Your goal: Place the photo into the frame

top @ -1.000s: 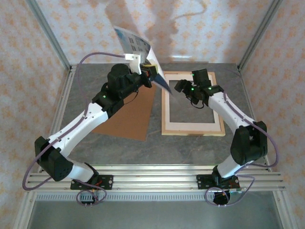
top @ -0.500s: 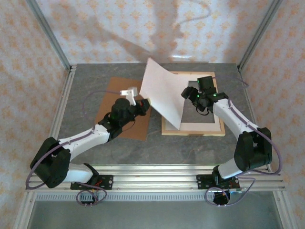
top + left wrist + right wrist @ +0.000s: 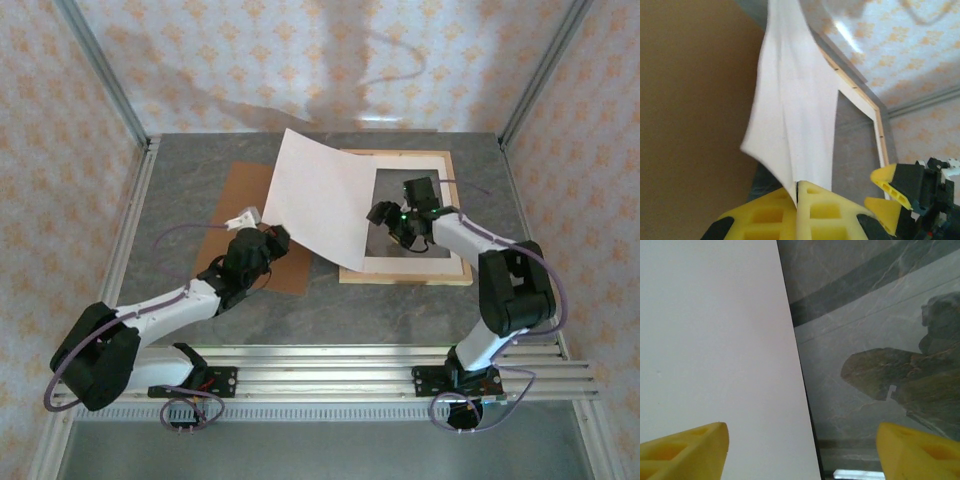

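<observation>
Left claw [image 3: 266,238] is sitting low over the desk [image 3: 400,320] at the left, its yellow fingers [image 3: 835,212] pressing tight together on the near left corner of the photo [image 3: 325,200]; the left wrist view is showing the paper pinched in the seam between them [image 3: 796,200]. Under and beside that claw, the brown backing board [image 3: 228,205] is lying flat on the grey marbled surface, and it is taking up the left side of the left wrist view [image 3: 690,100].

Moving rightward, the photo is facing down with its plain white back up. It is slanting from the pinched corner across the left rail of the frame [image 3: 410,277] and is covering the left part of the frame's opening. The sheet is bowing and creasing as it rises away from the grip [image 3: 800,115]. Whether its far edge is resting on the wood, I cannot tell.

Light wooden frame rails are lying flat on the desk right of the board [image 3: 880,135].

Right claw [image 3: 385,214] is hovering over the frame's opening at the photo's right edge. Its yellow fingertips [image 3: 685,445] are standing wide apart, straddling that edge [image 3: 802,450] and gripping nothing, with one tip over the white paper [image 3: 715,340] and the other over the desk.
</observation>
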Robot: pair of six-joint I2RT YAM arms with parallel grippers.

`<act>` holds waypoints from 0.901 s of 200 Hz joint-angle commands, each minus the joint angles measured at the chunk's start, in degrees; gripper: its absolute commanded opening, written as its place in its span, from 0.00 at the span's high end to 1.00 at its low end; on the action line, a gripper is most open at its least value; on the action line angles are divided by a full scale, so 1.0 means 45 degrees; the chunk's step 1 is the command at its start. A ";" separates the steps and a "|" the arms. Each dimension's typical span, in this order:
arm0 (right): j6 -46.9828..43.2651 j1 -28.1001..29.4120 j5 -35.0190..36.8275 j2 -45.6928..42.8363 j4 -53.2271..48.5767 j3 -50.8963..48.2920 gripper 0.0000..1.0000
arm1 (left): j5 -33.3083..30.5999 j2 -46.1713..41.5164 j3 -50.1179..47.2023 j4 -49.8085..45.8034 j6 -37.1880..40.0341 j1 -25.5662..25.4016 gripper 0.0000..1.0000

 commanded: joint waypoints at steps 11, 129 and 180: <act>0.0150 0.0572 -0.0945 0.0705 0.1307 0.0166 0.34 | -0.0822 -0.0095 -0.0462 -0.0742 -0.1402 0.0007 1.00; 0.0761 0.1199 -0.1652 0.1810 0.2794 0.0231 0.50 | -0.1184 -0.0501 -0.0992 -0.1212 -0.2523 0.0000 1.00; 0.0578 0.1293 -0.1750 0.1781 0.2610 0.0373 0.58 | -0.0824 -0.0077 -0.0939 -0.0792 -0.2563 0.0007 1.00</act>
